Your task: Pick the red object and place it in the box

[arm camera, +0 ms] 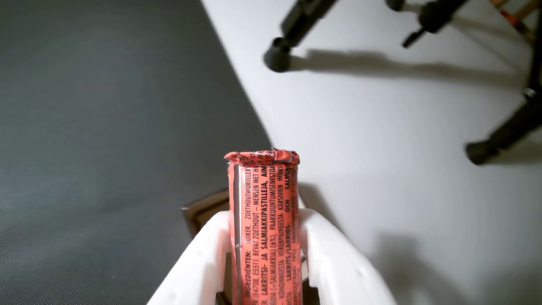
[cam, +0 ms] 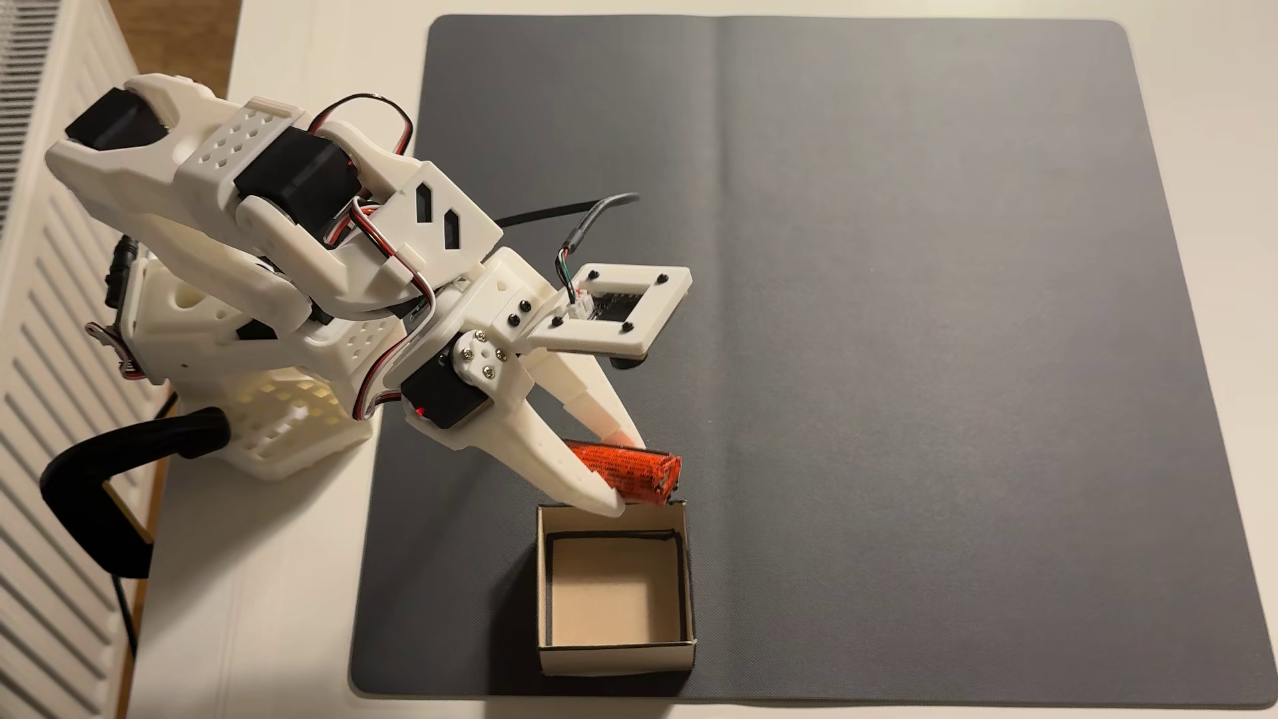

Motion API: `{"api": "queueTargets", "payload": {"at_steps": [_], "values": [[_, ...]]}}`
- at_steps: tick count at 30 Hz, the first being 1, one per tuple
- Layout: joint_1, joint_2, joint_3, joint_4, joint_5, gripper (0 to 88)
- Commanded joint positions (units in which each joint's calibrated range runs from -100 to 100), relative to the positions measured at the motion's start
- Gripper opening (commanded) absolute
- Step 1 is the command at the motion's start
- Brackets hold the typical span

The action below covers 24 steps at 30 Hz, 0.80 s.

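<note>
The red object [cam: 633, 473], an orange-red roll printed with fine black text, is clamped between the two white fingers of the gripper [cam: 626, 472] and is held above the grey mat [cam: 899, 311], just beside the far wall of the box [cam: 612, 660]. In the wrist view the roll [arm camera: 264, 220] is seen projecting past the fingertips [arm camera: 207, 245]. The cardboard box is seen near the mat's lower edge, its tan floor bare.

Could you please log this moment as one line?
end effector: shut on red object | carried at box far rim | box empty
</note>
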Motion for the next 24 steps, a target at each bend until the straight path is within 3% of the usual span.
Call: {"api": "queueTargets", "payload": {"at_steps": [1,5,13,21,24], "values": [[-0.1,-0.5,-0.2,-0.5,0.3,2.9],[-0.1,-0.5,-0.1,-0.5,0.3,3.4],[-0.1,-0.4,0.1,-0.6,-0.3,16.8],[-0.7,-0.4,-0.5,-0.7,-0.4,20.7],[-1.8,-0.4,-1.6,-0.7,-2.7,20.6]]}}
